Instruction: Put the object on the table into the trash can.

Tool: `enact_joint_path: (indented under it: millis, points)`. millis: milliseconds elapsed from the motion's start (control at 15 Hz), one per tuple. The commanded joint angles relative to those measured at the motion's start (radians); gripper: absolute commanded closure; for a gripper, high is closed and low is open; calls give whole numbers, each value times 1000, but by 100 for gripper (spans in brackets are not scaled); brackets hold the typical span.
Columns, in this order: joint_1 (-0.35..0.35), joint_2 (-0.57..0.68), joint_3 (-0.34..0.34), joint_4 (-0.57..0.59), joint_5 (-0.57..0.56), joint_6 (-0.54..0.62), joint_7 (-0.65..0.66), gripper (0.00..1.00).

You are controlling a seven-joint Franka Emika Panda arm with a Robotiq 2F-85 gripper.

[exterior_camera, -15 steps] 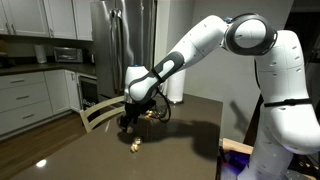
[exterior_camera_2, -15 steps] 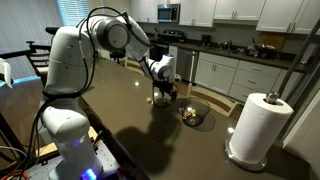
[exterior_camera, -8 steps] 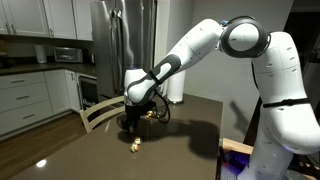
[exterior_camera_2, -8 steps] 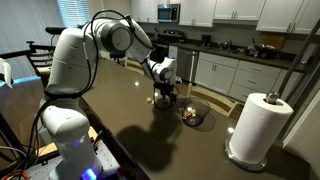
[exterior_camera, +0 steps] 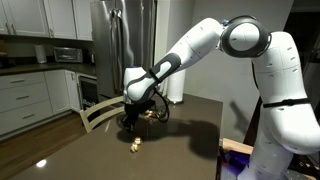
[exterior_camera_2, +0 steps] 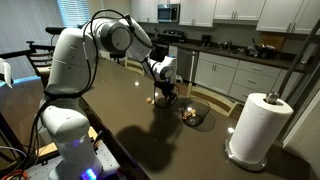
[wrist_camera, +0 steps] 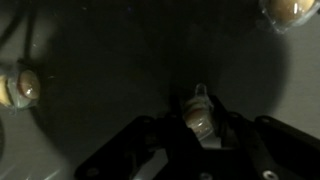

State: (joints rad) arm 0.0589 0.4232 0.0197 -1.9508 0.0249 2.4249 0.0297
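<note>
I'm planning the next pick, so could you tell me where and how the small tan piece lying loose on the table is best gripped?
I'd come straight down from above and close the tool across the middle of the tan piece: it is a small, low lump lying on the table with bare surface around it.

You are working in a home kitchen. Beyond the dark table (exterior_camera: 185, 140) stands a stainless refrigerator (exterior_camera: 120, 45), and beside it white cabinets (exterior_camera: 30, 18) run above and below a countertop (exterior_camera: 25, 68) that carries small appliances. In an exterior view a microwave (exterior_camera_2: 168, 13) hangs among more white cabinets behind the table, and a paper towel roll (exterior_camera_2: 257, 125) stands at the table's edge.
</note>
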Motion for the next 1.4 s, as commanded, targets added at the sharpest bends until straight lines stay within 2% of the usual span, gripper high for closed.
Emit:
enact_joint_path:
  millis: [0,400,733,1333]
  points:
    - [6,-77,-6,-13,-20,-74,31,89]
    - [-8,-273,-42,-59,-60,-112,100,91]
    - [-52,-403,-87,-83,-69,-109,181,91]
    - [-150,-438,-145,-130,-118,-206,379,91]
